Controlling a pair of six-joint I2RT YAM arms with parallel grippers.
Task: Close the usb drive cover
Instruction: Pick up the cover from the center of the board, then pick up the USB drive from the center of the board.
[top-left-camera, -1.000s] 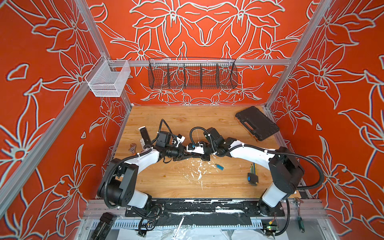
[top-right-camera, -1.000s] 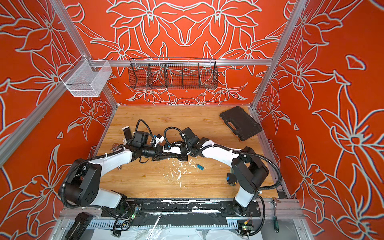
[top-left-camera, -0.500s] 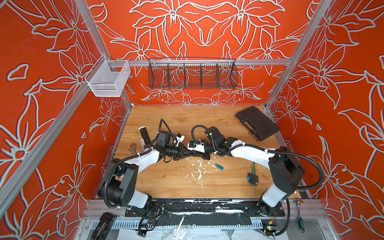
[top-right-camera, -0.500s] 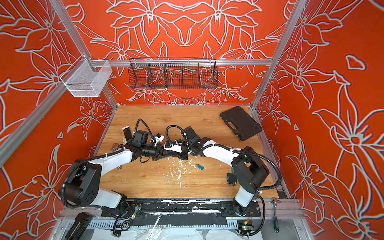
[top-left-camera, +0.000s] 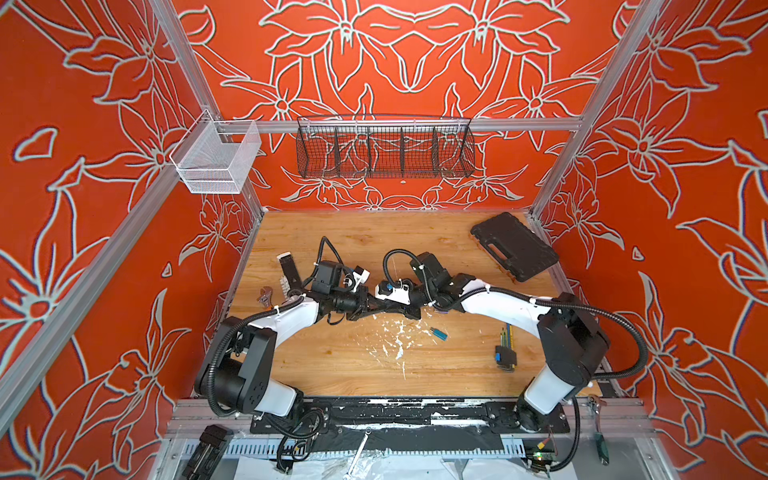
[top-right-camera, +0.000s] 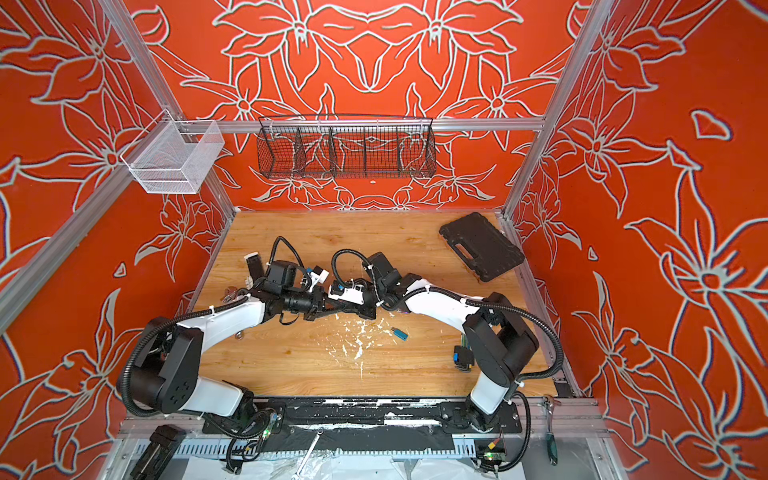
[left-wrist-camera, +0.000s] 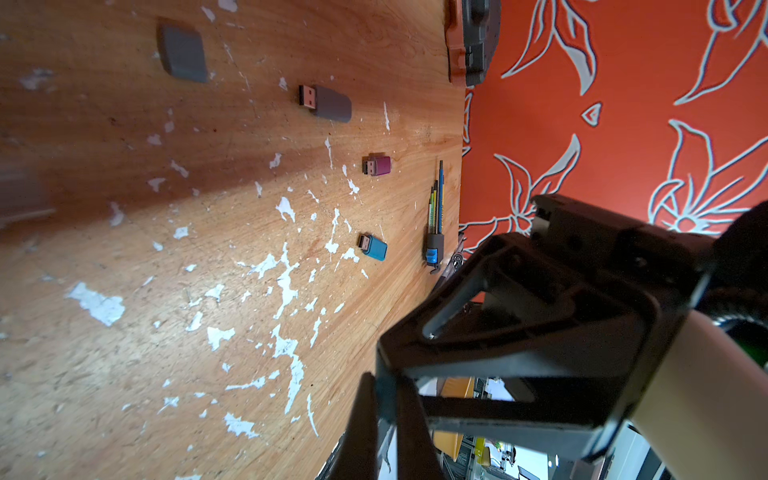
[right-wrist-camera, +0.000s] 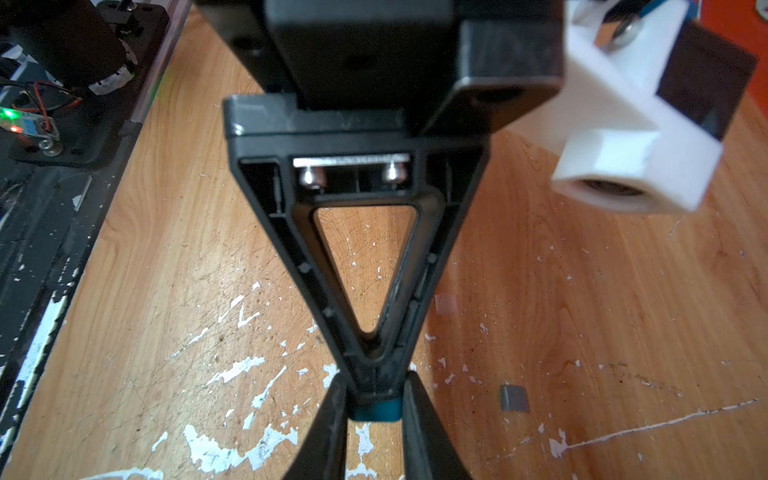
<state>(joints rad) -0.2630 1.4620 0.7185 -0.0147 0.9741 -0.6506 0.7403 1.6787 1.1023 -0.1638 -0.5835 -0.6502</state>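
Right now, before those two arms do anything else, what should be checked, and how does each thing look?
1. The left gripper is shut on the teal piece: ok, its tips pinch it.
2. The right gripper is free of that piece: cannot tell; its fingers stand close on both sides.
3. The teal usb drive lies flat on the table with its plug bare: ok.
4. Which way the teal piece's open end faces: cannot tell, it is mostly hidden.
5. The magenta usb drive, grey usb drive and grey cap lie apart from the teal usb drive: ok.
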